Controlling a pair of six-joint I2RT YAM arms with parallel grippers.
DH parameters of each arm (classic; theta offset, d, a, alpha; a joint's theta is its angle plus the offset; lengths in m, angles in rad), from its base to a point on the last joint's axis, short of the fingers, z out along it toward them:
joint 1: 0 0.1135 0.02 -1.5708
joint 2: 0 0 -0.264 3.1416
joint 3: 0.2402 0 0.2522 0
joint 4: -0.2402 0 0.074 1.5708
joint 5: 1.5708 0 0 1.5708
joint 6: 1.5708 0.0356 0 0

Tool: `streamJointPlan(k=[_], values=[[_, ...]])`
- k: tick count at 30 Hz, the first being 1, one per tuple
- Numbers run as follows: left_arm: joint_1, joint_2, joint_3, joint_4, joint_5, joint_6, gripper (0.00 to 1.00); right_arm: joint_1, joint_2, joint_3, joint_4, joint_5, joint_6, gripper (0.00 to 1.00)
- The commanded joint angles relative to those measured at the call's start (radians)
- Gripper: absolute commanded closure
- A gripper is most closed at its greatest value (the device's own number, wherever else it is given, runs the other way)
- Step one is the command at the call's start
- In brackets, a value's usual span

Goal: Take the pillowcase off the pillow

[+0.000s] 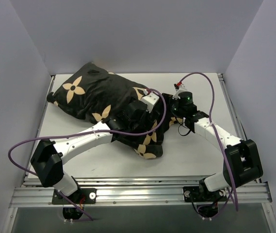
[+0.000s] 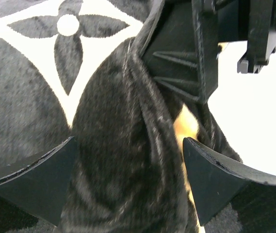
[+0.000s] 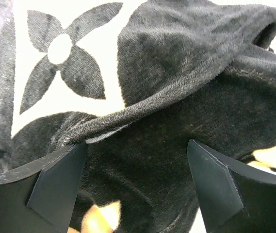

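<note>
the step in hand is getting a first hold on the cover: the pillowcase [image 1: 91, 94] lies stuffed and plump on the worktop [image 1: 196, 155], and the pillow itself is nowhere in sight, so it looks to be wholly inside. both arms meet at the same end of it. the left gripper [image 2: 129, 160] is spread wide and holds nothing; a thick upright fold of the black velvety cloth stands straight ahead of it, between the two fingers and nearer the right one, with neither finger pressing on it as far as the view shows. the right gripper [image 3: 135, 155] shows just beyond that fold, up and to the right of the left one, close by. it too stands apart and empty. directly in front of it a rolled ridge of cloth runs across from its left finger up toward the far right, and a flower motif [image 3: 60, 48] sits beyond the ridge on the left. whether that ridge is the open hem of the cover i cannot tell, though a dark hollow at its far right end hints at a mouth. judged from this, none of the removal is done. the next move calls for each gripper to sink a little further into the cloth and close on cloth alone, not on the stuffing beneath, so that one can hold while the other draws the cover off.
</note>
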Motion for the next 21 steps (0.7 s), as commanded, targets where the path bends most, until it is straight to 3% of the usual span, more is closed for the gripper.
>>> streamJointPlan(k=[1,6,13,17,18,20,21], values=[[0.002,0.028,0.072,0.061,0.015,-0.028,0.02,0.003,-0.013,0.049,0.062,-0.026,0.006,0.2],[0.014,0.074,0.115,0.061,-0.003,-0.037,0.0,0.009,-0.008,0.06,0.062,-0.032,0.008,0.2],[0.042,0.135,0.152,0.043,-0.031,-0.036,0.2,0.014,-0.014,0.069,0.059,-0.031,0.008,0.2],[0.051,0.149,0.152,0.032,-0.031,-0.04,0.41,0.014,-0.016,0.072,0.056,-0.032,0.006,0.2],[0.052,0.149,0.148,0.031,-0.034,-0.042,0.57,0.014,-0.019,0.072,0.056,-0.032,0.006,0.2],[0.063,0.148,0.145,0.028,-0.042,-0.05,0.76,0.012,-0.02,0.071,0.047,-0.031,0.006,0.2],[0.068,0.146,0.139,0.025,-0.045,-0.053,0.9,0.011,-0.026,0.069,0.042,-0.029,0.006,0.2]])
